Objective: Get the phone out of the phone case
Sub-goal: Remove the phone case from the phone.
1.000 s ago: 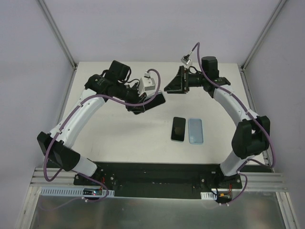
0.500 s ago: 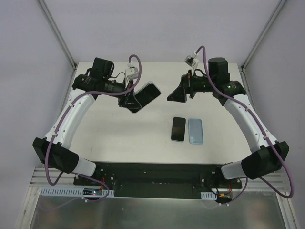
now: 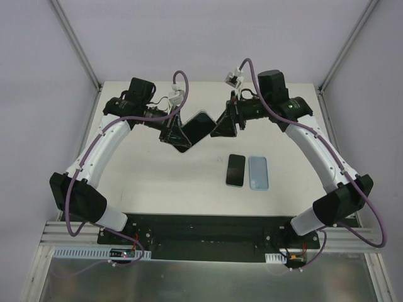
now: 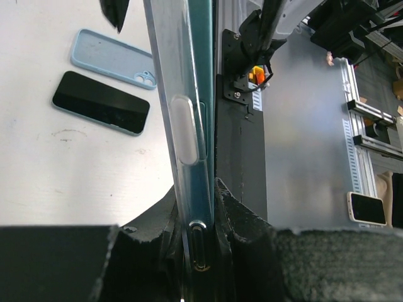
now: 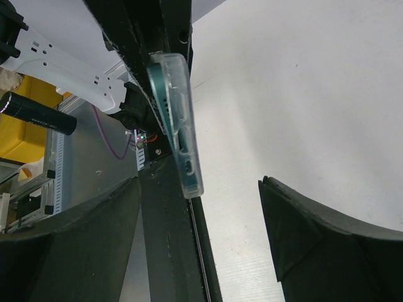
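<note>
1. Pinching the phone (image 4: 205, 69) in its clear phone case (image 4: 179, 135) with the left tool (image 3: 178, 137), pressed tight on the top end, right by the side switch cutout.
2. Holding it up in the air, off the worktop (image 3: 157, 182), over the far middle part, tilted, with the bottom end pointing toward the right arm.
3. Wrapped by the case all along the side seen in the left wrist view, with the long button bump (image 4: 187, 129) showing; fully inside the case, as far as can be told.
4. Spread wide open at the right tool (image 3: 221, 128), with the bottom end of the cased phone poking in between the two fingers (image 5: 315, 245).
5. Sitting nearer to one finger than the other in the right wrist view, with a gap on each side, so touching neither.
6. Seen flat on the worktop, nearer the arm bases than the held phone: a second phone (image 3: 235, 170), dark screen up, and a light blue case (image 3: 258, 172) just beside it on the right.
7. Lying with long sides together, maybe touching; cannot tell for sure.
</note>
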Available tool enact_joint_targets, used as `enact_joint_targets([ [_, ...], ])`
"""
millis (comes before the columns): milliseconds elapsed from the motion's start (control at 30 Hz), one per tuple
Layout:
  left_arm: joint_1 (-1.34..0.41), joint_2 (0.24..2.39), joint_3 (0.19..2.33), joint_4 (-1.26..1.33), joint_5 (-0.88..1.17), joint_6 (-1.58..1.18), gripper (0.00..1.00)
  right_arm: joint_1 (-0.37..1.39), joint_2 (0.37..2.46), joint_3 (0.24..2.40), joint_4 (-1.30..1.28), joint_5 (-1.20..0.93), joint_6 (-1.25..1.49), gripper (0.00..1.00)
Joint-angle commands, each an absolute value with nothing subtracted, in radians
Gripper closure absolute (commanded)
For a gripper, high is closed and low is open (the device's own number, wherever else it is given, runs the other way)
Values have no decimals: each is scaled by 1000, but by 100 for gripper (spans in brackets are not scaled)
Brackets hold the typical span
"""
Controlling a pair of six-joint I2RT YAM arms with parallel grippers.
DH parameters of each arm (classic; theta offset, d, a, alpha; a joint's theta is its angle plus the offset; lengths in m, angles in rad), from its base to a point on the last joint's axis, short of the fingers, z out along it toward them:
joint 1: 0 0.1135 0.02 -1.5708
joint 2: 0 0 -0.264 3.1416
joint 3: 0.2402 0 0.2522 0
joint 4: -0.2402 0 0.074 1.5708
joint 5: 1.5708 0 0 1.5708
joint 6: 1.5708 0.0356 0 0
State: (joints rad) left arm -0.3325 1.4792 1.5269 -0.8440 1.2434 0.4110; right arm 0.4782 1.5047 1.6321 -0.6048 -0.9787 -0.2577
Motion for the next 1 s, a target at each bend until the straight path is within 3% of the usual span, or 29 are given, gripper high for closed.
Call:
enact_joint_targets([
  [0, -330, 1463, 1536, -808, 1362, 430, 100, 500, 1532, 1683, -623, -1029, -296, 20],
  [433, -330, 1473, 1522, -805, 1391, 426, 100, 514, 1557, 1690, -630, -1118, -328, 49],
  [667, -330, 1479, 1519, -805, 1413, 419, 100, 529, 1559, 1706, -692, -1176, -400, 69],
  [867, -331, 1471, 1509, -804, 1428, 423, 100, 531, 1563, 1723, -741, -1233, -457, 96],
  [967, -333, 1465, 1500, -804, 1457, 433, 100, 531, 1565, 1732, -756, -1278, -474, 100],
])
